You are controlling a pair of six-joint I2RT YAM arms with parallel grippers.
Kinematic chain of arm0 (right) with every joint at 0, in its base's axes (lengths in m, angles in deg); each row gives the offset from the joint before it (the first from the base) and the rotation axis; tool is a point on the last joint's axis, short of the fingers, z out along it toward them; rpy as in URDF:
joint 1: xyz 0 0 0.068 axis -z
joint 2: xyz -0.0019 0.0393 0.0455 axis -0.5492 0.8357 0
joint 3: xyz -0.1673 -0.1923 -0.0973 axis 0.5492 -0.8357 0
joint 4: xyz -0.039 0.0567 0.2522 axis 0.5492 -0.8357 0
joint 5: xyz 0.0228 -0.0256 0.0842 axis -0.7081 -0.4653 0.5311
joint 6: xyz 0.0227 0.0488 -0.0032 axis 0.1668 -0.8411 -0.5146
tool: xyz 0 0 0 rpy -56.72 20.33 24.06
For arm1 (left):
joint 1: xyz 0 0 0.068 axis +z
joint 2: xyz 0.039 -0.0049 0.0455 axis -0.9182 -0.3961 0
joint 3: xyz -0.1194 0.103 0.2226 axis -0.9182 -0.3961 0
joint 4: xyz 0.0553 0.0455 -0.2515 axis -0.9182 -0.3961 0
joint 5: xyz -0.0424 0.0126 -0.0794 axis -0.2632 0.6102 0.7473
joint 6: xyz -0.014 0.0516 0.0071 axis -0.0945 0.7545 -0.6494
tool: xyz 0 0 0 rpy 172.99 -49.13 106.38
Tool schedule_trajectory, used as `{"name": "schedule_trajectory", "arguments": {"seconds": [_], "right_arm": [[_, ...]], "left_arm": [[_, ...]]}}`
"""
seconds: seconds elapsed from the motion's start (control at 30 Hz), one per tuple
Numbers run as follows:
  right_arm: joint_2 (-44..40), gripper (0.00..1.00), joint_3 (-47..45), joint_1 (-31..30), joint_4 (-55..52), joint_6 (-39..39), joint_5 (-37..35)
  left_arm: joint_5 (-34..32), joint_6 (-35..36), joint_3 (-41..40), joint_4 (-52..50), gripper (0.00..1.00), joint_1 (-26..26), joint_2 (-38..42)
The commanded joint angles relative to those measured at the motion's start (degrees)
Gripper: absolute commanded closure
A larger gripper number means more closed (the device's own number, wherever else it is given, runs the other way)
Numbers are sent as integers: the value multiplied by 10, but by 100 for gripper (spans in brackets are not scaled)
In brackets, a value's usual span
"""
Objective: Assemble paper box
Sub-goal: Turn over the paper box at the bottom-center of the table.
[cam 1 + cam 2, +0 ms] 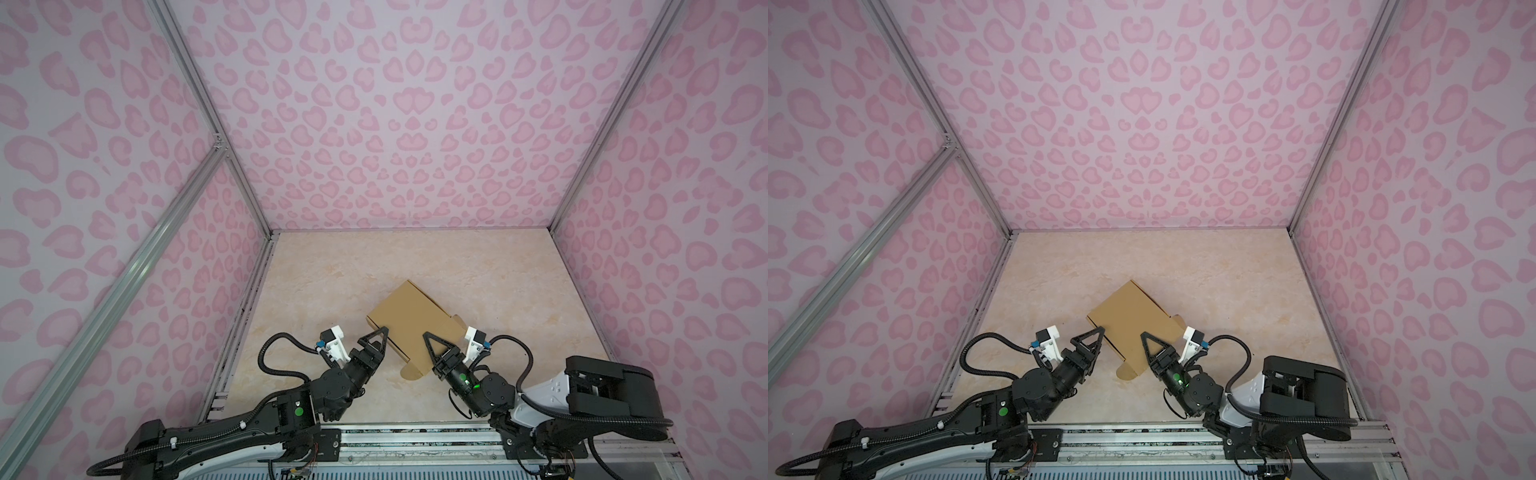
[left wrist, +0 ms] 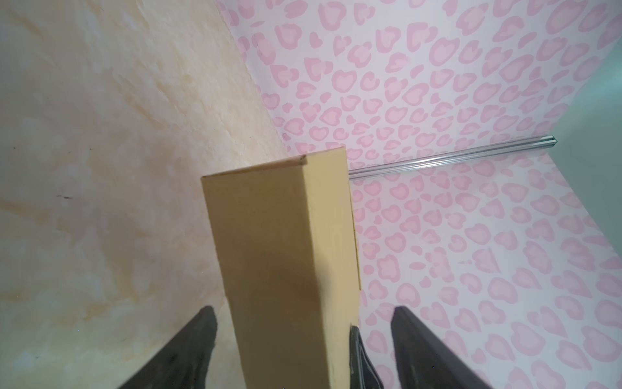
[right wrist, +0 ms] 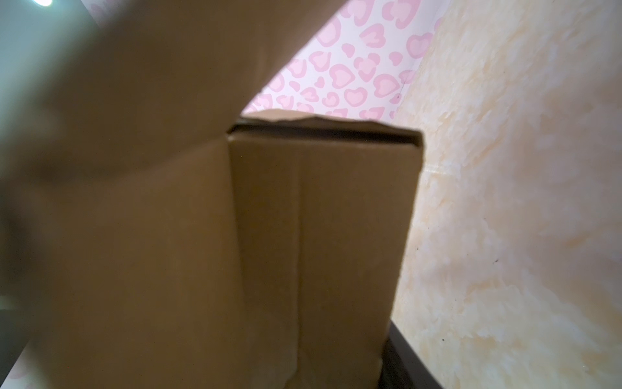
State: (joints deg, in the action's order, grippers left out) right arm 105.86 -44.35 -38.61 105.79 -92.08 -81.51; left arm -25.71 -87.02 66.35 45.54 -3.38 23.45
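Left claw [image 1: 379,337] was spread wide. Its jaws straddled the left edge of the paper box [image 1: 409,318], with a gap on either side in its wrist view, so it gripped nothing. My guess is it sat there as a backstop while the other side did the work.

Right claw [image 1: 432,344] was at the box's near right edge, with one finger [image 1: 427,337] lying over the cardboard. Its partner was out of sight underneath, so I honestly couldn't tell if it was pinching or just resting.

The box showed skewed against the near middle of the table [image 1: 332,266], between both claws, and looked mostly folded up. A rounded tab [image 1: 411,372] poked out at the near end and another tab [image 1: 457,322] on the right, probably the bits left to tuck.

The right wrist view was mostly a blurry brown flap right against the lens. It also showed a dark slit along the box's far end, but I couldn't make out if that seam sat properly shut.
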Motion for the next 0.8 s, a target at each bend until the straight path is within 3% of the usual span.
{"name": "schedule_trajectory", "arguments": {"seconds": [0.0, 0.13, 0.37, 0.47, 0.77], "right_arm": [[-13, 48, -7, 4, -10, 14, 2], [-84, 47, -9, 13, -122, 29, 13], [-335, 44, 78, 29, -631, 120, 26], [-403, 45, 119, 45, -806, 170, 52], [-471, 46, 261, 64, -1216, 292, 93]], "left_arm": [[-12, 12, 5, -29, 14, 0, 17], [-23, 29, 14, -103, 12, 0, 57], [-62, 83, 49, -257, 10, 0, 131], [-71, 92, 58, -308, 10, 1, 147], [-73, 126, 63, -369, 10, 1, 174]]}}
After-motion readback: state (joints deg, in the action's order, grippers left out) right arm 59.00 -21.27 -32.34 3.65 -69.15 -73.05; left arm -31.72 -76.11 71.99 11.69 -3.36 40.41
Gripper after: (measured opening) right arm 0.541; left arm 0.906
